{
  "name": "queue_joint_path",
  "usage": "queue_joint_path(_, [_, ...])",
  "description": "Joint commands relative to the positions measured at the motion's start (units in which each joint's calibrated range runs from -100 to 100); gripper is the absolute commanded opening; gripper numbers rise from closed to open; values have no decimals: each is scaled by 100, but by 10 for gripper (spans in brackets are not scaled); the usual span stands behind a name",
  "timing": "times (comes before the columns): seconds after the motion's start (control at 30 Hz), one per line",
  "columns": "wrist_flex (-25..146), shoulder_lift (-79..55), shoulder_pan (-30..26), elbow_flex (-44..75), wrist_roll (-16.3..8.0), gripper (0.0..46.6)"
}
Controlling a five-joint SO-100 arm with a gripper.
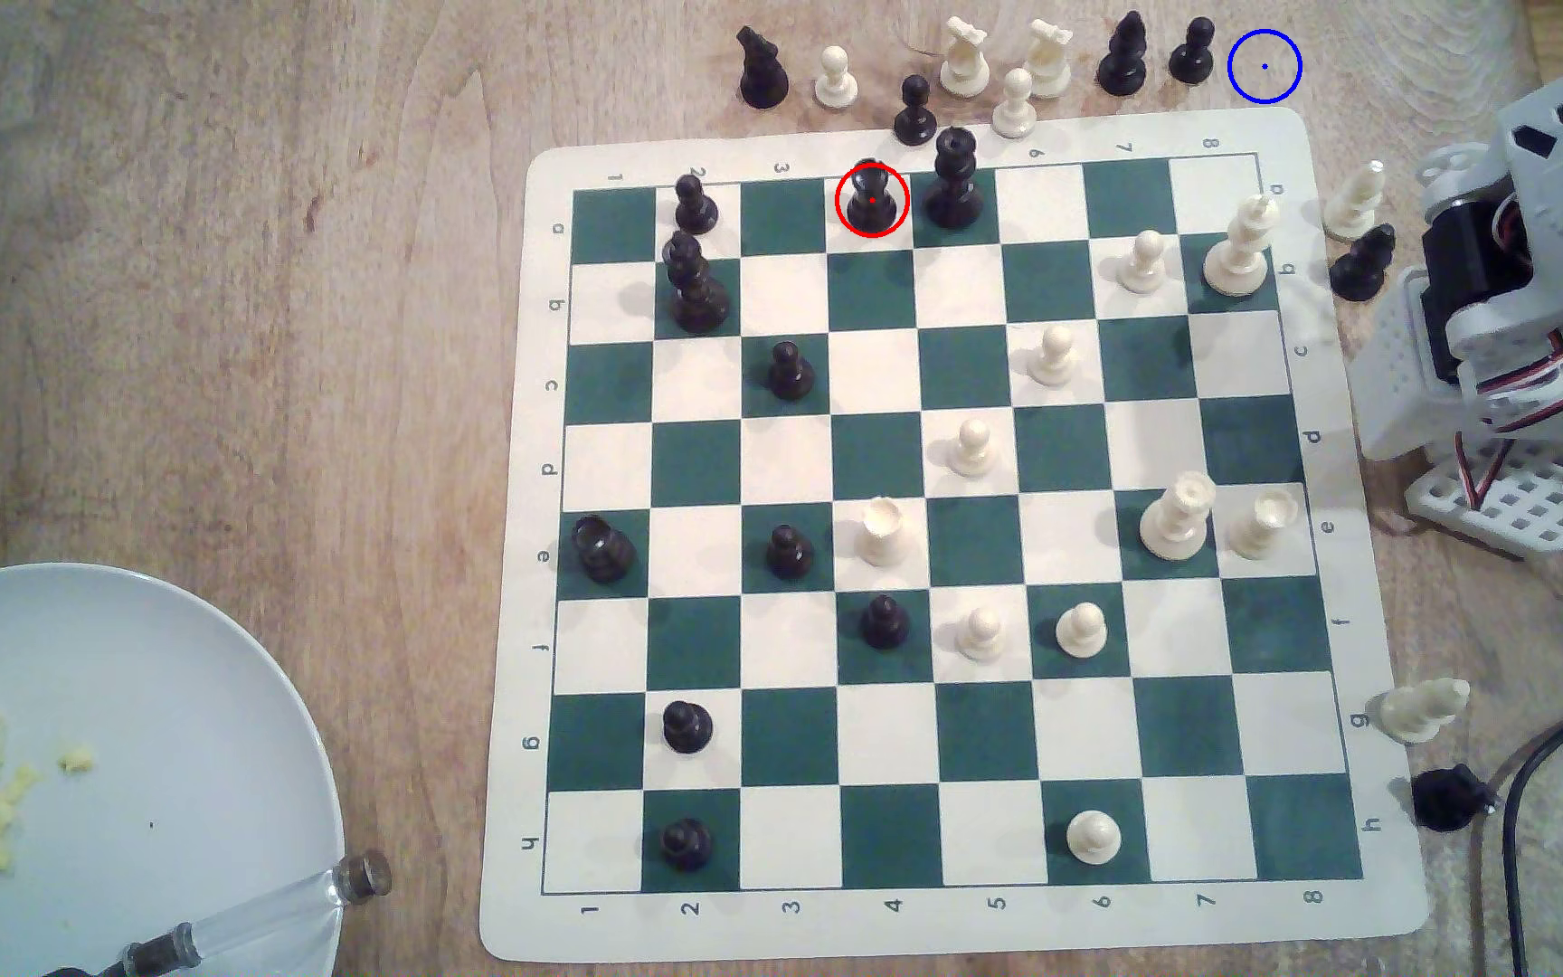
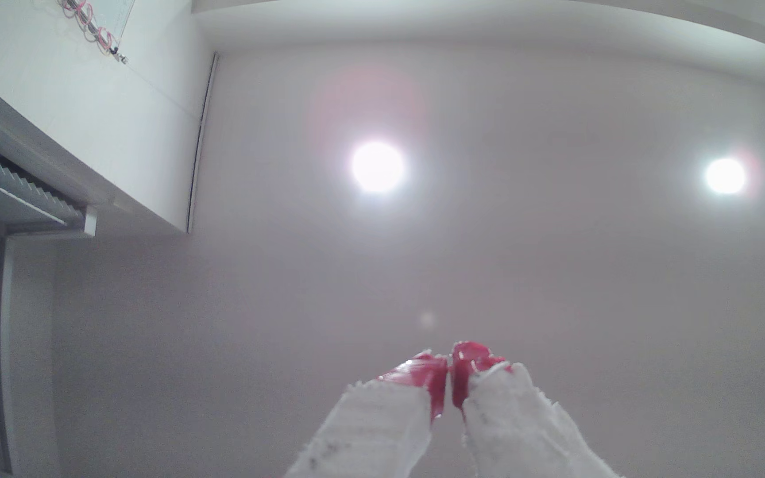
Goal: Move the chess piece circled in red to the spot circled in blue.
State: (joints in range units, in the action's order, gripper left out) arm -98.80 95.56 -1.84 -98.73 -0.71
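Wooden table [image 1: 195,329], chessboard mat [image 1: 947,939], plate [image 1: 148,705]

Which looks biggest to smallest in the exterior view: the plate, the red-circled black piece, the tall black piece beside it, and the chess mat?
1. Chess mat
2. Plate
3. Tall black piece
4. Red-circled chess piece

The two pieces stand side by side, so nearness hardly skews them.

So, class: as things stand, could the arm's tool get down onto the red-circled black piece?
Probably yes, narrowly. The chess piece is open from above, but the tall black piece stands on the adjoining square. The tool is shut and pointing at the ceiling, so it must swing down and open.
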Motion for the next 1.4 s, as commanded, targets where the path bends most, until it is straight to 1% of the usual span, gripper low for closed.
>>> queue_joint_path(0.0, [-5, 20, -78, -117, -10, 2])
queue_joint_path(0.13, [921, 20, 16, 155, -10, 2])
queue_joint_path(0.3, [2714, 20, 384, 807, -10, 2])
queue_joint_path(0.4, [4279, 20, 767, 1397, -10, 2])
queue_joint_path(0.43, [5171, 20, 970, 1669, -10, 2])
queue_joint_path(0.5, [6817, 20, 1182, 2022, -39, 2])
queue_joint_path(0.53, [7129, -48, 1260, 2086, -44, 2])
queue_joint_path(0.6, [7186, -303, 1283, 2095, -44, 2])
queue_joint_path(0.73, [8103, -1050, 1432, 2539, -49, 2])
queue_joint_path(0.83, [9627, -1101, 1784, 2820, -49, 2])
queue_joint_path(0.9, [10388, -1135, 1886, 2974, -49, 2])
queue_joint_path(0.93, [10937, -1330, 1893, 3192, -54, 29])
queue_joint_path(1.0, [11592, -1636, 1862, 3527, -54, 2])
queue_joint_path(1.07, [12051, -1865, 1862, 3817, -29, 2])
queue_joint_path(1.1, [12509, -2103, 1800, 4189, 63, 2])
queue_joint_path(1.17, [13345, -2510, 1745, 4815, 44, 2])
queue_joint_path(1.2, [13599, -2680, 1729, 5041, 20, 2])
queue_joint_path(1.23, [14107, -3096, 1714, 5567, -10, 2])
queue_joint_path(1.33, [15016, -3800, 1760, 6519, -147, 2])
queue_joint_path(1.37, [15622, -4199, 1792, 7072, -230, 2])
